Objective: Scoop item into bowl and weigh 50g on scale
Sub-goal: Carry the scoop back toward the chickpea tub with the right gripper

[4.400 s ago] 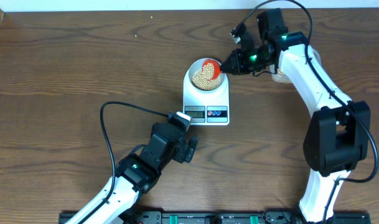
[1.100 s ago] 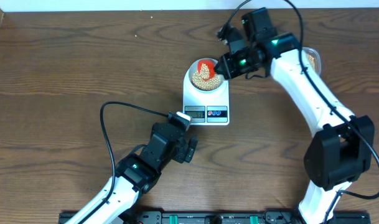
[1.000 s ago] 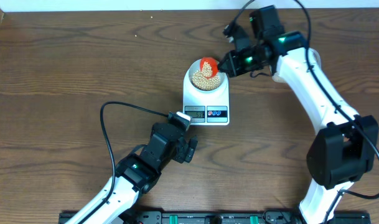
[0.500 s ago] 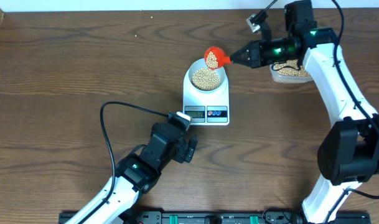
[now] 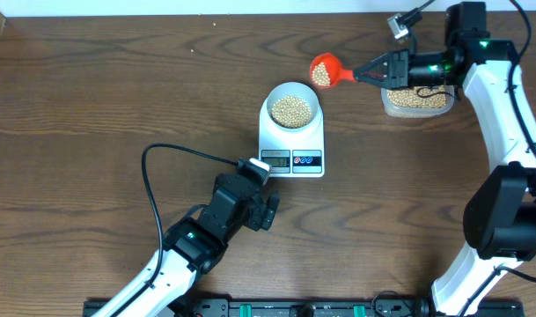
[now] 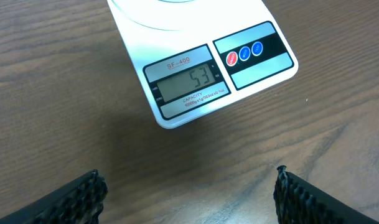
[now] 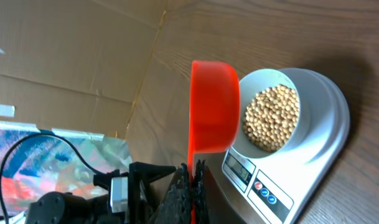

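Note:
The white bowl (image 5: 291,109) holds tan beans (image 5: 291,110) and sits on the white scale (image 5: 291,148). In the left wrist view the scale's display (image 6: 188,83) reads 53, with red and blue buttons beside it. My right gripper (image 5: 380,69) is shut on the handle of a red scoop (image 5: 322,70) that carries a few beans, held above the table to the upper right of the bowl. In the right wrist view the scoop (image 7: 213,115) is beside the bowl (image 7: 273,117). My left gripper (image 6: 188,193) is open and empty, just in front of the scale.
A clear plastic tub of beans (image 5: 416,99) stands at the back right, under my right arm. The table's back edge runs along the top. A black cable (image 5: 175,158) loops left of my left arm.
My right gripper has lifted the red scoop out of the bowl and carried it up and to the right, toward the tub. The left arm has not moved.

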Available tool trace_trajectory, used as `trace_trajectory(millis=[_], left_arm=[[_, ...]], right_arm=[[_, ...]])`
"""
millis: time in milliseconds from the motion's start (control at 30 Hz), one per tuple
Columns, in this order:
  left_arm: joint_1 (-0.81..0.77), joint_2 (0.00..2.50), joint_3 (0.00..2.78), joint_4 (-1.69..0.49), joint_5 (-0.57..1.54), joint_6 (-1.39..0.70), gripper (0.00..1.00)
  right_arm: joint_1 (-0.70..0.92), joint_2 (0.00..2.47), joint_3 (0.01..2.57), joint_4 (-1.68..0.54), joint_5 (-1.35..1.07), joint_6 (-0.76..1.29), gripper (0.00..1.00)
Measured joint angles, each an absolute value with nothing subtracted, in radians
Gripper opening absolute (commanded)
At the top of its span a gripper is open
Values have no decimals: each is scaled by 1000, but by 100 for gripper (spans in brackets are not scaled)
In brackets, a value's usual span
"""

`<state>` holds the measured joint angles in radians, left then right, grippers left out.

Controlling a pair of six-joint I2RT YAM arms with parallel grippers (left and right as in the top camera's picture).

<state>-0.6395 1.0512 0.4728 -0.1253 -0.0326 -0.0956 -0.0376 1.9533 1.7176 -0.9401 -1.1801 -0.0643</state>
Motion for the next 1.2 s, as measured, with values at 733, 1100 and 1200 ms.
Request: trace_trajectory(millis=[733,1100,1200], left_arm=[[-640,1051,473,-125,-33,-96,88],[-640,1051,473,-126,-33,-96,88],[-640,1051,473,-126,-33,-96,88]], right_arm=[[-73,1953,1718,-841,-1140,107,1],[-212,1953,1718,-747,-1081,270,1],[-272,1953,1718,-777,-1034,277,1]])
